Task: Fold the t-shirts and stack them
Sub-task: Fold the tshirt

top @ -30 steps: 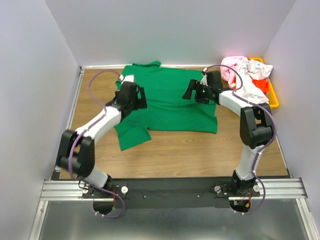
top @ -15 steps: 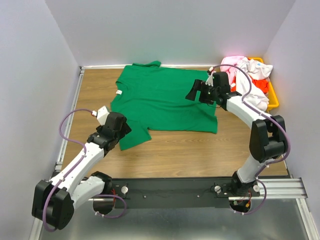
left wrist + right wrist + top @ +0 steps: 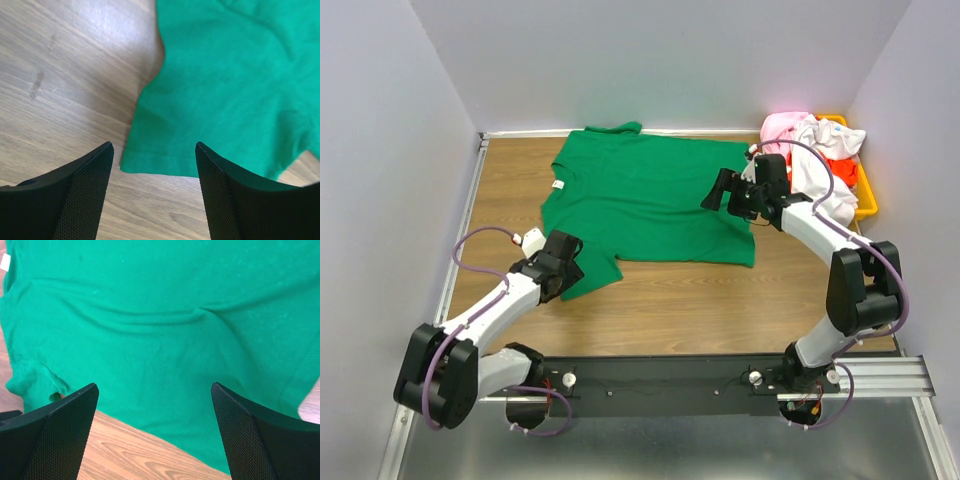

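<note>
One plain bright green short-sleeved cloth t-shirt [image 3: 650, 200] lies spread flat on the brown wood-grain tabletop [image 3: 720, 300], centre to upper centre of the overhead frame. A small white label [image 3: 558, 186] shows at its left edge. Shallow wrinkles run across the body.

Left gripper [image 3: 565, 268]: lower left of the overhead frame, over the shirt's lower-left sleeve. In the wrist view the left gripper [image 3: 152, 150] has its black mesh-textured fingers [image 3: 85, 185] apart with nothing gripped. The sleeve hem lies on the table between them, bare wood to its left. Contact with the cloth: cannot tell.

Right gripper [image 3: 722, 190]: over the right part of the shirt body. In the wrist view the right gripper [image 3: 155, 390] is spread wide with nothing held. Green cloth fills most of that frame, with wood at the bottom edge.

Surroundings: a yellow-orange plastic bin [image 3: 865, 195] sits in the upper right corner, apart from the green shirt. It is heaped with crumpled pink, white and orange-red t-shirts [image 3: 815, 150] that rise above its rim. The right arm's forearm and a purple cable [image 3: 810, 170] cross in front of this heap and hide part of it.
</note>
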Robot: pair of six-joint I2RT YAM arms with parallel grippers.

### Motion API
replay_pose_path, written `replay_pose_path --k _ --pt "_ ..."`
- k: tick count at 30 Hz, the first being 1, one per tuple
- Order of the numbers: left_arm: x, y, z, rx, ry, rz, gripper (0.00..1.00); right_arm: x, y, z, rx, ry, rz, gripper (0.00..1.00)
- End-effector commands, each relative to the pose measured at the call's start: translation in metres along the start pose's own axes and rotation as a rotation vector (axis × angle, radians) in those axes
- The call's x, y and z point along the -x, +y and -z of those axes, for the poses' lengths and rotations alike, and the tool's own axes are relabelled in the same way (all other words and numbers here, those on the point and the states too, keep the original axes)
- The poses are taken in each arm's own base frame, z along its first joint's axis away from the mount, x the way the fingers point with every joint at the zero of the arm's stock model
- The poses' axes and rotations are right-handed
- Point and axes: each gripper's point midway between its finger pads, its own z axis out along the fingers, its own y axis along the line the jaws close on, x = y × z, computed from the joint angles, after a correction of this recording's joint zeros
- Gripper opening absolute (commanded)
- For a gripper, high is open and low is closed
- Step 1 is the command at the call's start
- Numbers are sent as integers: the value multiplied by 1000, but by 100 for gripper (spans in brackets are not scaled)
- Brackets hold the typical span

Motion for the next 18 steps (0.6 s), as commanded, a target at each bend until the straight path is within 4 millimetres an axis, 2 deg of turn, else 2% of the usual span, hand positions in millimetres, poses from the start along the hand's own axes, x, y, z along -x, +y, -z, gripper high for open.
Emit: replay_pose_path --k 1,10,18 --pt "-10 0 -3 7 46 -2 71 3 -6 8 -23 -22 -3 100" --pt "-19 -1 -5 -1 89 -32 55 1 -13 8 -27 -16 -15 100" --pt "-24 -1 -12 35 124 -57 55 3 -21 13 -38 -27 -23 100"
